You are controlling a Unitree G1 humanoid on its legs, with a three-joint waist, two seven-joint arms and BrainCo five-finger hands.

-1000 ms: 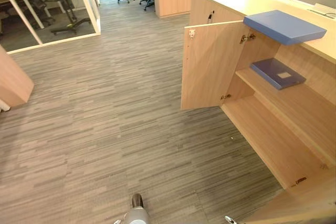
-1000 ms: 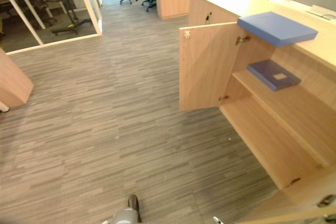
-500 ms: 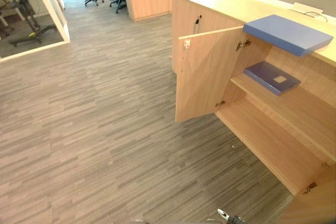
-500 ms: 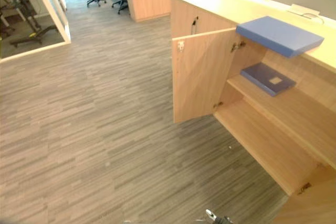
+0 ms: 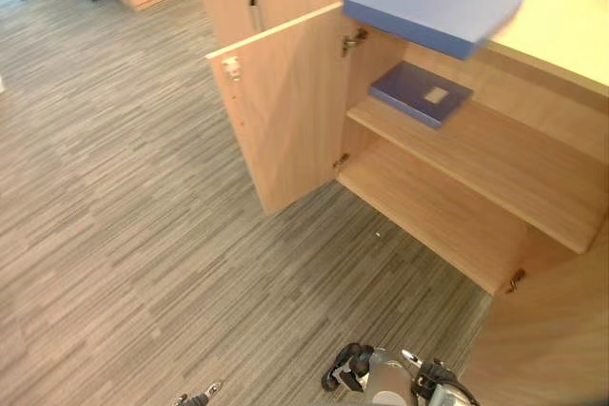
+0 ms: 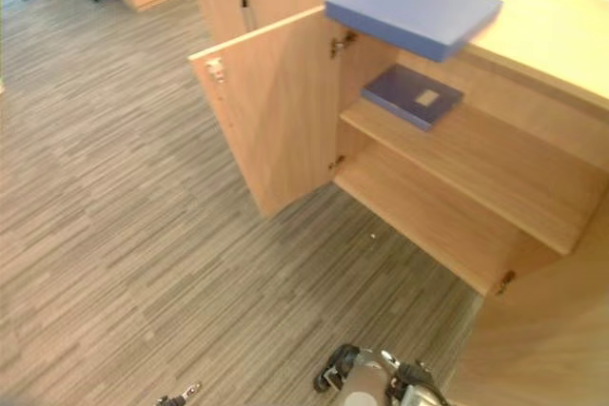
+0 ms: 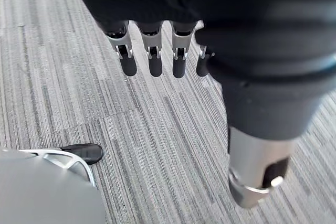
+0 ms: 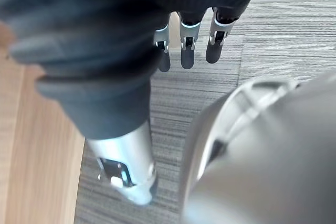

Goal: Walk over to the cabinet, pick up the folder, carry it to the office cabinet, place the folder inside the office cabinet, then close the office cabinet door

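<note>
A dark blue folder [image 5: 420, 92] is seen lying flat on the upper shelf [image 5: 495, 154] of the office cabinet [image 5: 561, 35], just under a lighter blue folder [image 5: 433, 5] that overhangs the top. Nothing is held: left hand [image 7: 154, 56] and right hand [image 8: 187, 35] are hung over the carpet [image 5: 114, 216], fingers straight and loose. Placing is not done yet. The door [image 5: 281, 106] is wide open and yet to be shut.

Folder [image 5: 433, 9] atop the cabinet [image 5: 561, 37], second folder [image 5: 421, 92] on its shelf [image 5: 495, 164]
</note>
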